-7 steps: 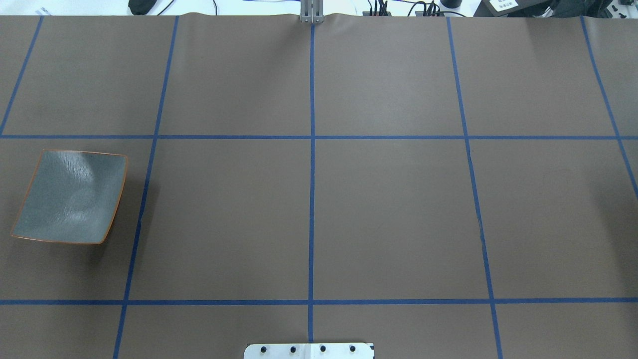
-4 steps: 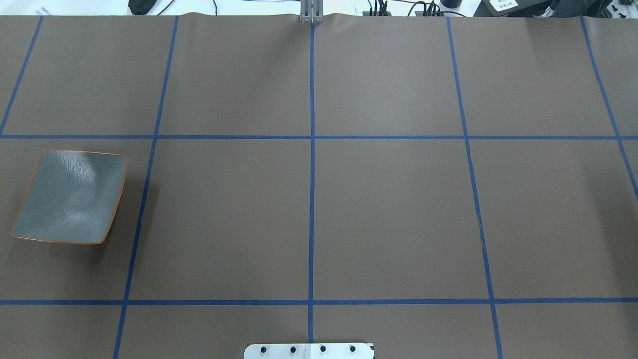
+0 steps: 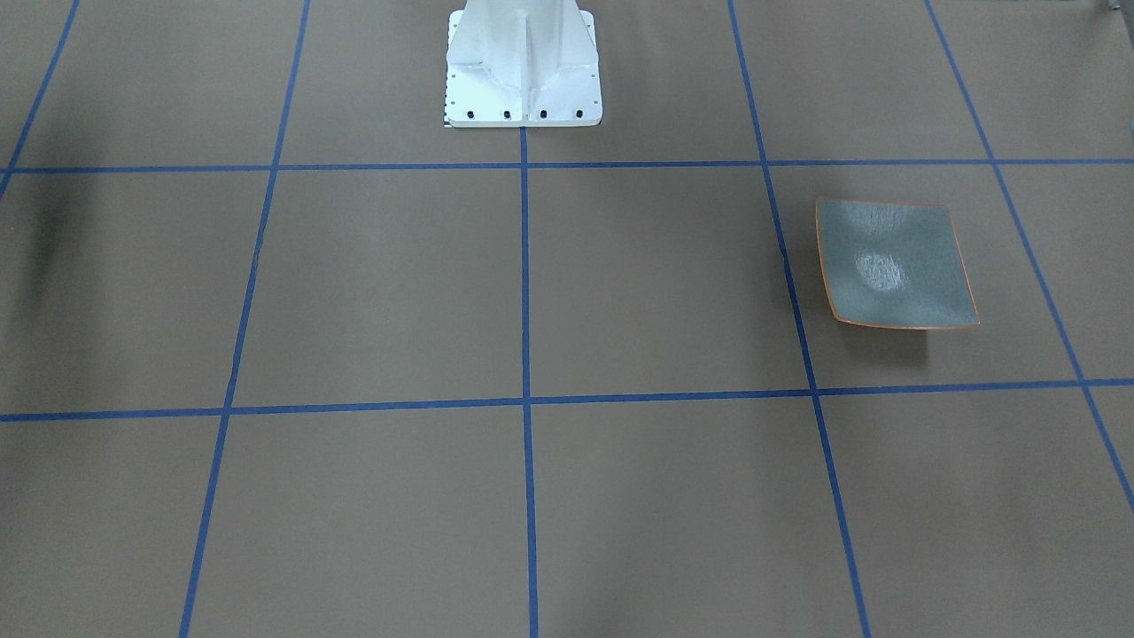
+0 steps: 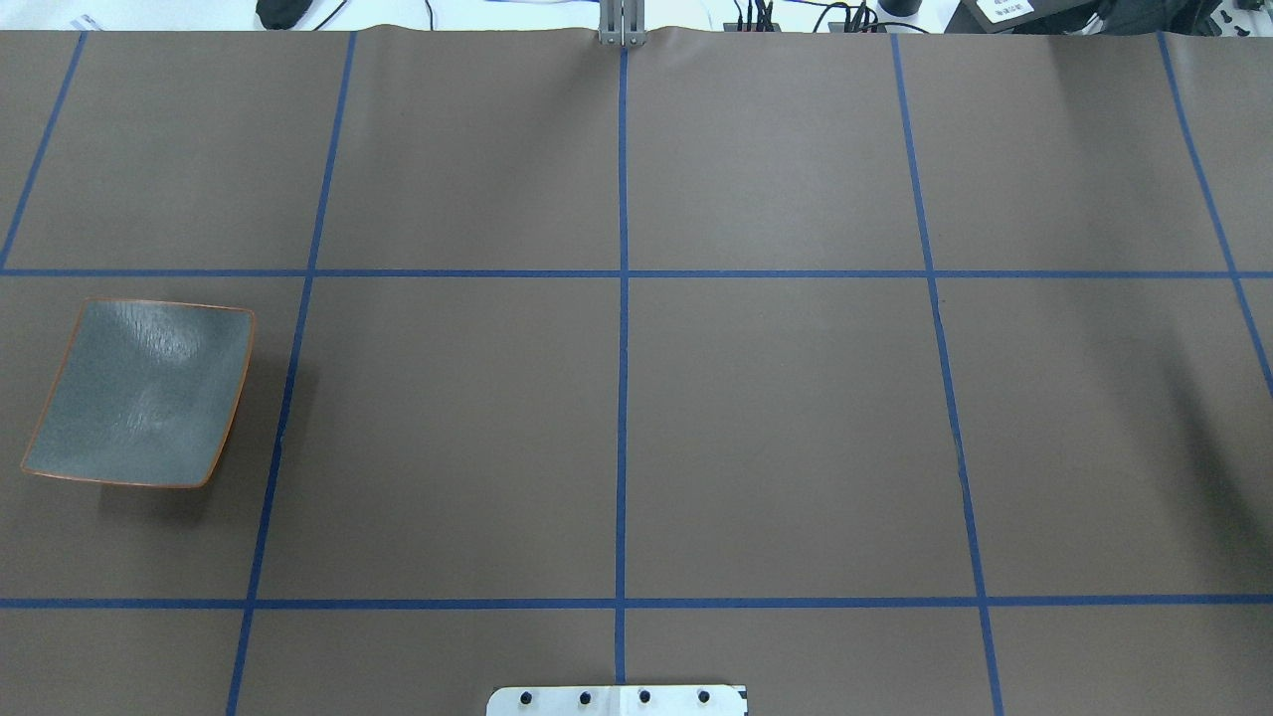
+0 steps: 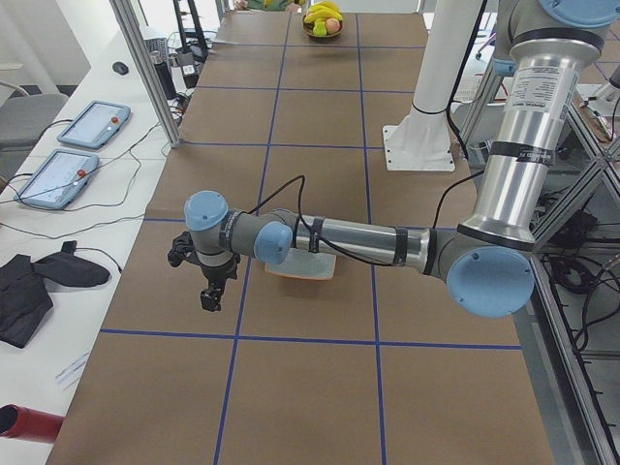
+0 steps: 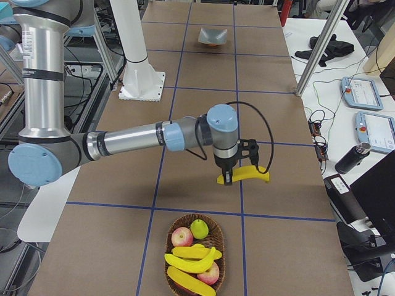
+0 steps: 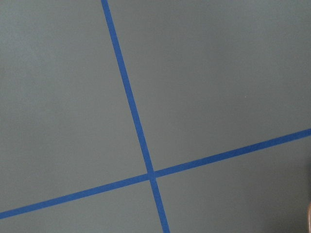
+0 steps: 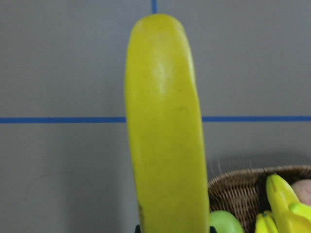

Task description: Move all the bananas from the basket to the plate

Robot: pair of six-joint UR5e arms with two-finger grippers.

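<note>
Exterior right view shows the right tool clamped on one banana, held above the tabletop just beyond the basket, where more bananas lie. The plate sits bare, well apart at the robot's left end, so the carry should run high and level, ending in a low, flat release at the plate's middle. The overhead view shows only the plate and no arm. Exterior left alone shows the left tool near the plate, its jaws open.
</note>
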